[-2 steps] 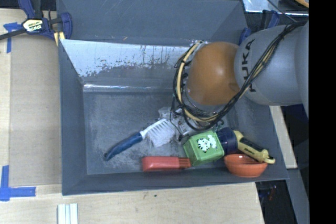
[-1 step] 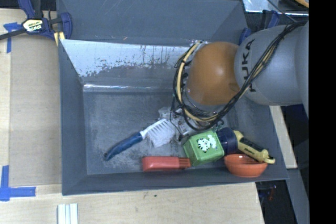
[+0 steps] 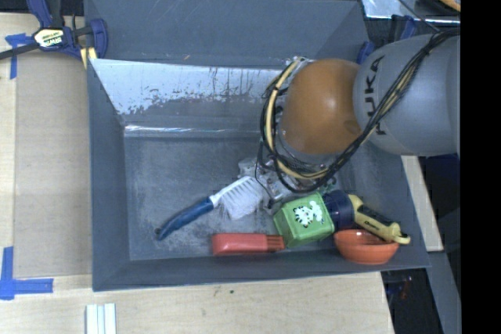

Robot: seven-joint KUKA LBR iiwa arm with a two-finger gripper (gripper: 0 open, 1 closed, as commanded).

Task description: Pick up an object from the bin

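Camera view: everything loose has ended up toward the near wall of the bin (image 3: 109, 192), on both sides of middle. My guess is the sloped sides funnel stuff down there. The gripper (image 3: 264, 182) is down low in that same patch, mostly tucked under the arm's orange cover (image 3: 317, 107), so I honestly can't tell whether it's apart or together, or whether it has anything.

Closest thing to it is the brush (image 3: 205, 207). Its white head sits right against the gripper's near-left side and its blue handle angles away to the left across bare floor. That looks like the likely pick, since the handle side has free room around it.

Just right of the gripper is a green block (image 3: 304, 220) with a white picture on top. It's jammed up against a dark blue bottle (image 3: 341, 207) with a yellow handle. An orange bowl (image 3: 365, 246) sits in the near right corner, and a flat red bar (image 3: 246, 244) lies along the front wall. That cluster is packed tight, so grabbing there seems riskier.
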